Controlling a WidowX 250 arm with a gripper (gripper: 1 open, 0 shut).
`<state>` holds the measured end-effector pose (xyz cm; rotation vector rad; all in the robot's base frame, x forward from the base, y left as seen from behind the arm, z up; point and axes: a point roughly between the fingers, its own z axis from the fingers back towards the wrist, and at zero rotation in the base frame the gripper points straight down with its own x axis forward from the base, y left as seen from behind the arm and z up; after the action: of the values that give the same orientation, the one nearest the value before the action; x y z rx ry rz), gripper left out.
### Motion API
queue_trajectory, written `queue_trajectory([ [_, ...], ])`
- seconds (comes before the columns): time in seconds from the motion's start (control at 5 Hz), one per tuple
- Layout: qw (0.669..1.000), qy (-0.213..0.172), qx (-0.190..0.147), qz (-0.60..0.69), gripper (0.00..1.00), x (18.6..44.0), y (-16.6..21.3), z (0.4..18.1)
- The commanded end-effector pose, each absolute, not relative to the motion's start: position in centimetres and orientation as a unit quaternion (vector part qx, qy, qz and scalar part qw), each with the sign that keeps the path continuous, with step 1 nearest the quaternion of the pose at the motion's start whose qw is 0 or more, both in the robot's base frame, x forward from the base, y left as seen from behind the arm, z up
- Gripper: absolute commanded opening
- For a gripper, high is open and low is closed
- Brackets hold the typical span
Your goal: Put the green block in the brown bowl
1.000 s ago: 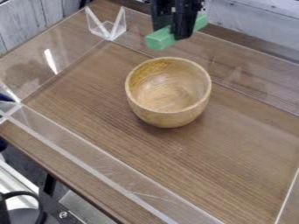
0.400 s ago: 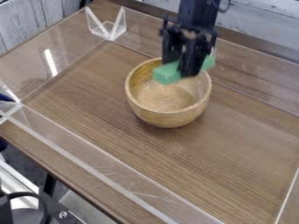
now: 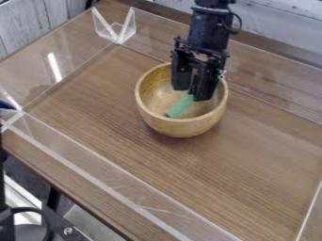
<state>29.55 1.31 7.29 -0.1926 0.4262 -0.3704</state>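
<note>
The brown bowl (image 3: 151, 111) sits near the middle of the wooden tabletop. The green block (image 3: 183, 105) lies inside it, slanting across the middle. My black gripper (image 3: 197, 85) reaches down into the right part of the bowl, pointing down, its fingers open and spread to either side of the block's upper end. The block's top end is partly hidden behind the fingers, and I cannot tell whether they still touch it.
A clear acrylic wall (image 3: 56, 66) borders the table on the left and front. A small clear V-shaped stand (image 3: 113, 26) sits at the back left corner. Bare wood (image 3: 189, 179) stretches in front of the bowl.
The gripper came down and forward from above the bowl's far side into the bowl with the block. Its fingers have opened, and the block now rests in the bowl.
</note>
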Motion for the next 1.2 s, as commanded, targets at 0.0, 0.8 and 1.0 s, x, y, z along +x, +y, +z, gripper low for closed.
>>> queue_trajectory([
  [0.0,0.963,0.183,-0.087,-0.18,0.0,30.2,1.7,8.4],
  [0.8,0.969,0.161,-0.042,-0.18,0.0,29.5,2.1,7.3],
  [1.0,0.972,0.139,-0.038,-0.183,0.0,29.5,2.4,6.1],
])
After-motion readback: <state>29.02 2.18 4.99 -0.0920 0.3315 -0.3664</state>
